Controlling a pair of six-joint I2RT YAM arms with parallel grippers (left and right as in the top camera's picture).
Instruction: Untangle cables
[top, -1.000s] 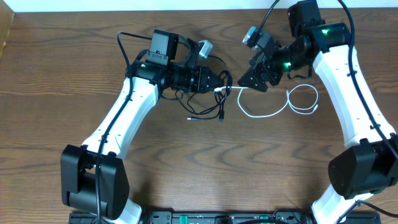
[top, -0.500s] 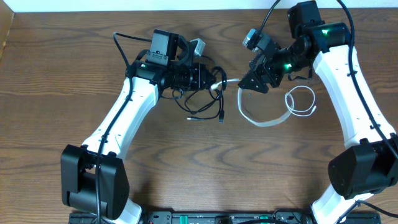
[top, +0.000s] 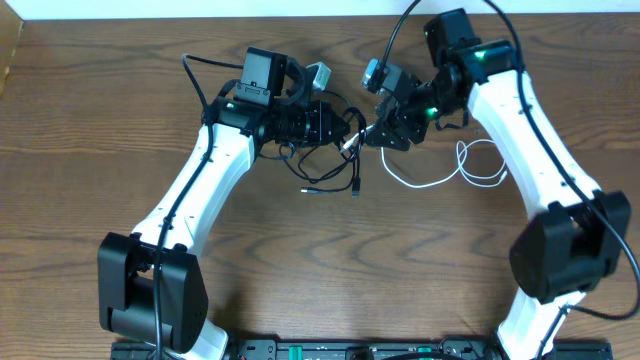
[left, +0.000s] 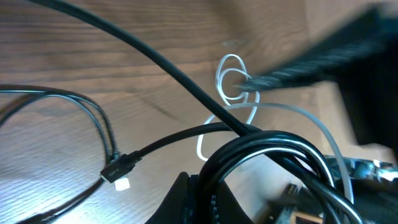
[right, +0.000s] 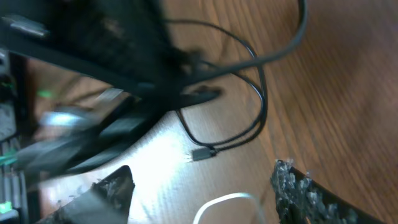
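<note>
Separation step in hand: black cable (left: 118, 169) and white cable (top: 425, 186) meet between the grippers. Right gripper (top: 372, 138) stands wide at the crossing; left gripper (top: 345, 130) sits amid black coils, grip undeterminable. Next move likely requires the right closing on white and drawing it clear.

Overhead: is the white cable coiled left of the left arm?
No, the white cable loops on the table beside the right arm.

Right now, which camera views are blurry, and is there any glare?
Overhead: sharp and evenly lit, the white cable crisp. Left wrist: the black plug is in focus, the upper right smeared. Right wrist: upper left heavily motion-blurred, with a bright glare patch on the table.
</note>
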